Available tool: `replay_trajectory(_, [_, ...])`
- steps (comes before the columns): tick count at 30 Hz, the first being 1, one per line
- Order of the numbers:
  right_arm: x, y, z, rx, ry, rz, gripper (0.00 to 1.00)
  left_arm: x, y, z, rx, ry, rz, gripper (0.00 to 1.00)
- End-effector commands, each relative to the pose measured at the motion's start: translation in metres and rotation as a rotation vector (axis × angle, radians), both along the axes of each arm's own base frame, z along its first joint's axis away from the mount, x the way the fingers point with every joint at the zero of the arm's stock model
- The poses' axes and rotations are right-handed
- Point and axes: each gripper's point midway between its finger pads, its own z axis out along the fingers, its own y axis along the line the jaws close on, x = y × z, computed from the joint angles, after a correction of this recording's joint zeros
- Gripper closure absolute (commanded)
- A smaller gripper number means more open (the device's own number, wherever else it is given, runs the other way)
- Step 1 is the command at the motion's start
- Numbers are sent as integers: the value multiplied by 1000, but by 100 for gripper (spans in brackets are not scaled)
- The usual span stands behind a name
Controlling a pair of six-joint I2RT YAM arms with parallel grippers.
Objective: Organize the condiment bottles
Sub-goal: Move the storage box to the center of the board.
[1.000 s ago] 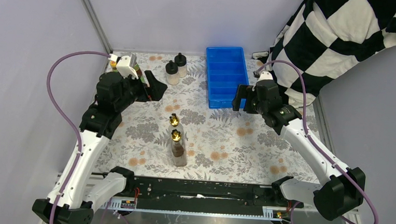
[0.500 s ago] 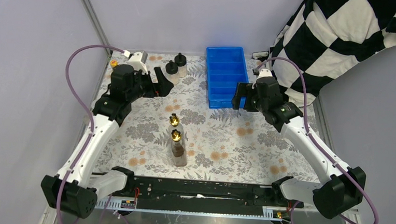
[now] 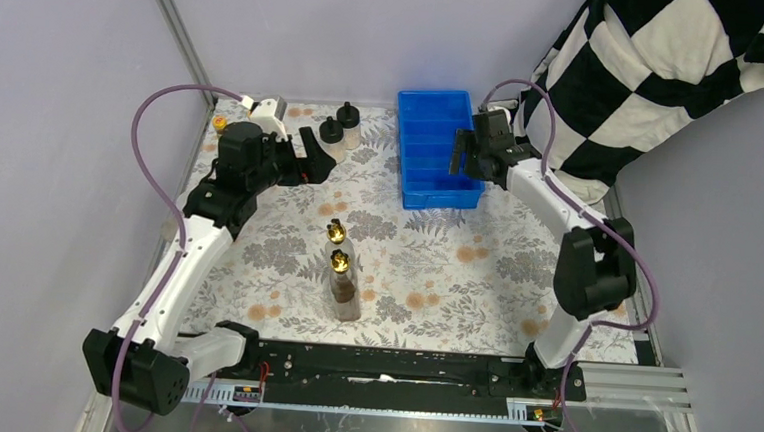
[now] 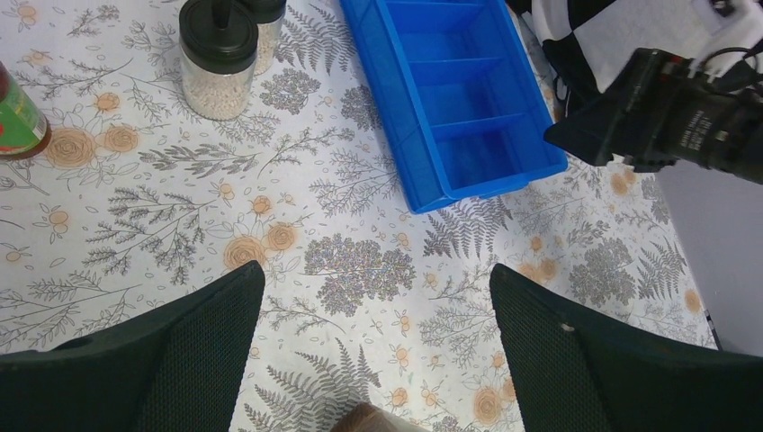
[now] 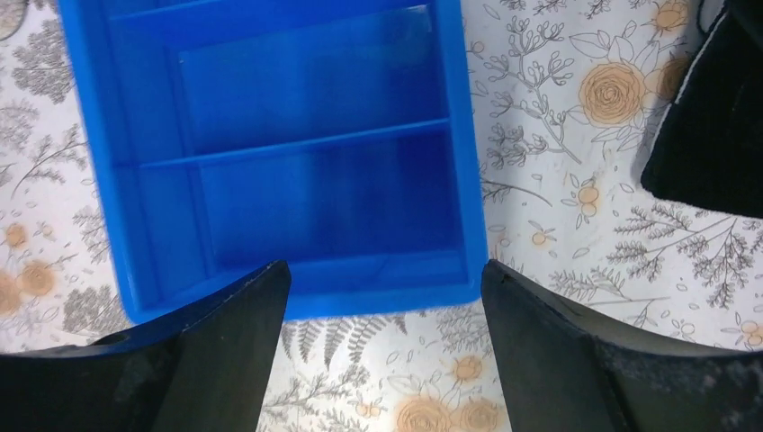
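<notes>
Left jaws apart, black-capped bottles (image 4: 218, 58) ahead, untouched; right jaws apart above tray (image 5: 378, 283)

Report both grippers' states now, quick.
Left gripper: open, holding nothing.
Right gripper: open, holding nothing, over the near end of the blue tray.

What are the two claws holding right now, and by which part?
Nothing. The left gripper and right gripper are both open and empty; the right hangs above the blue tray.
</notes>
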Motion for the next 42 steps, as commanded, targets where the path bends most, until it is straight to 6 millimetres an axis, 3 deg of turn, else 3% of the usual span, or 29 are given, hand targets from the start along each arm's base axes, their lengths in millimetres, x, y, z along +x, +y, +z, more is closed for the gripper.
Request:
replay_trajectory(1, [19, 12, 9, 45, -15, 41, 15, 4, 5, 20, -5, -78, 24, 1])
replay_trajectory(7, [15, 59, -1, 105, 22, 220, 16, 3, 3, 12, -13, -60, 15, 1])
replay_trajectory(12, [14, 72, -2, 31, 20, 252, 16, 2, 4, 8, -7, -56, 17, 1])
replay_trajectory(18, [-6, 116, -7, 12, 31, 406, 16, 0, 5, 4, -4, -51, 19, 1])
replay_trajectory(20, [-8, 122, -13, -8, 36, 411, 16, 0, 5, 4, -5, -50, 19, 1])
replay_trajectory(27, [-1, 124, -22, -15, 31, 349, 16, -2, 6, 5, 1, -54, 22, 1])
replay_trajectory(31, [14, 109, -17, -73, -8, 246, 16, -4, 7, 7, 1, -58, 20, 1])
replay_trajectory(36, [12, 89, -15, -124, -31, 159, 18, -6, 8, 8, 6, -62, 20, 1])
replay_trajectory(40, [7, 78, -18, -147, -38, 137, 24, -6, 6, 8, -1, -59, 15, 1])
replay_trajectory(42, [6, 75, -26, -160, -17, 137, 32, -7, 5, 7, -5, -57, 11, 1])
